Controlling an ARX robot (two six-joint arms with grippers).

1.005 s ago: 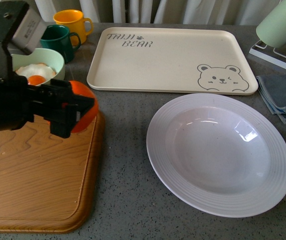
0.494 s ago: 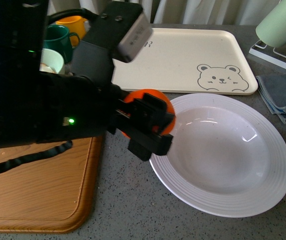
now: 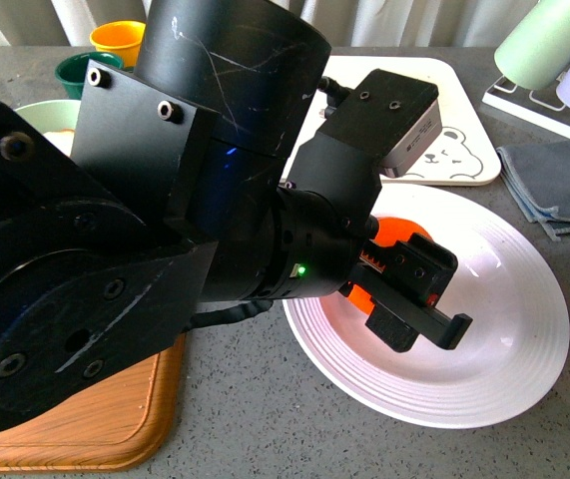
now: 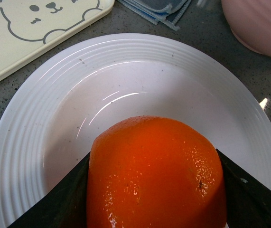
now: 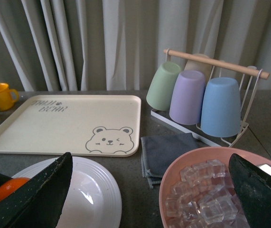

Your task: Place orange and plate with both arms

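- Where the desk (image 3: 245, 419) lies nearest, its top is dark grey with fine pale speckles. A wooden board (image 3: 115, 439) with a rounded rim sits on it at the left, mostly hidden behind the left arm.
- Just right of the board, the plate (image 3: 524, 329) rests flat on the desk. It is white and glossy, with ridged rings round its rim.
- The left pincer (image 3: 404, 289) reaches over the plate's well and is clamped on the orange (image 4: 156, 175), one finger pressed to each side of the fruit. Whether the orange touches the plate I cannot tell.
- The right pincer (image 5: 149, 159) is spread wide and holds nothing. Its wrist camera looks across a pink bowl (image 5: 211, 199) of ice cubes close by.
- Beyond the plate, a cream tray (image 5: 54, 126) with a bear print lies flat, and a folded grey cloth (image 5: 166, 149) lies just to its right.
- At the far left, behind the board, stand a pale green bowl (image 3: 40, 110), a green mug (image 3: 70, 70) and a yellow mug (image 3: 115, 38).
- At the far right, a rack (image 5: 216, 61) with a wooden rail holds upturned cups (image 5: 188, 97) in green, purple and blue.
- Pale curtains (image 5: 92, 42) hang in folds behind the desk's far edge.
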